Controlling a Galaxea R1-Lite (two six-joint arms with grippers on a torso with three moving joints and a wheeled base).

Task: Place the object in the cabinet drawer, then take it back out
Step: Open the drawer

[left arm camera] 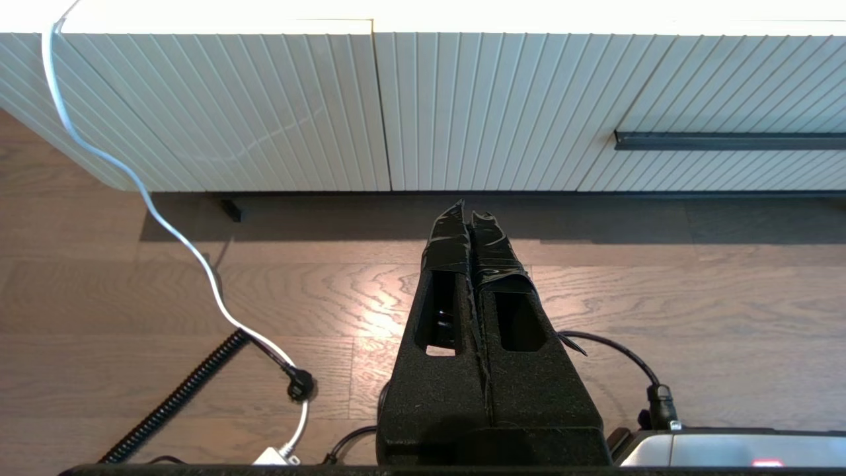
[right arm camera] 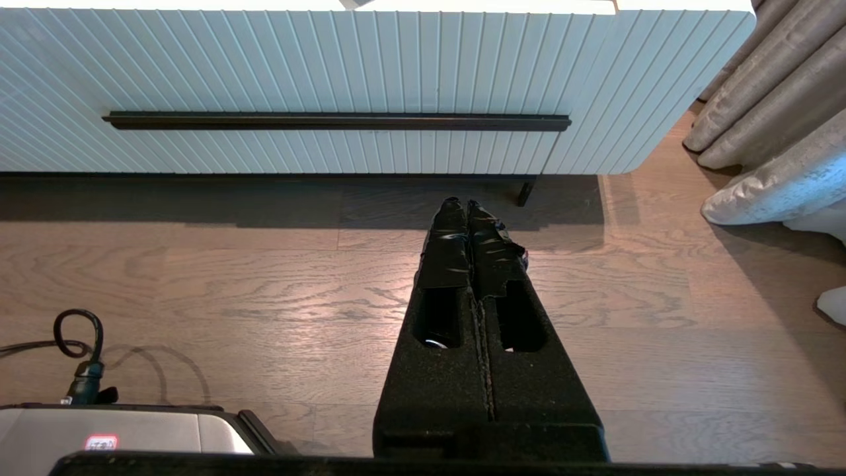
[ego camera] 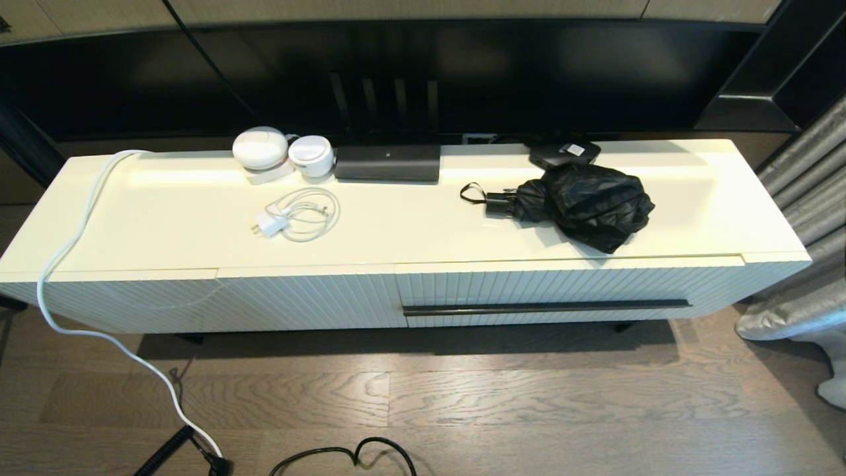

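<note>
The black folding umbrella [ego camera: 581, 203] lies on the right half of the cream cabinet top [ego camera: 410, 225], its handle and wrist loop [ego camera: 472, 192] pointing left. Below it the ribbed drawer [ego camera: 568, 291] is closed, its black bar handle [ego camera: 545, 307] running across the front; the bar handle [right arm camera: 334, 121] also shows in the right wrist view and its end [left arm camera: 727, 140] in the left wrist view. Neither arm appears in the head view. My left gripper [left arm camera: 468, 210] is shut and empty above the wooden floor. My right gripper [right arm camera: 464, 205] is likewise shut and empty, short of the drawer.
On the cabinet top sit two white round devices [ego camera: 281, 152], a long black rectangular device [ego camera: 387, 162], a coiled white charger cable [ego camera: 297, 213] and a flat black box with a white label [ego camera: 564, 153]. A white cord [ego camera: 73, 264] hangs to the floor. Curtains [ego camera: 806, 218] stand at right.
</note>
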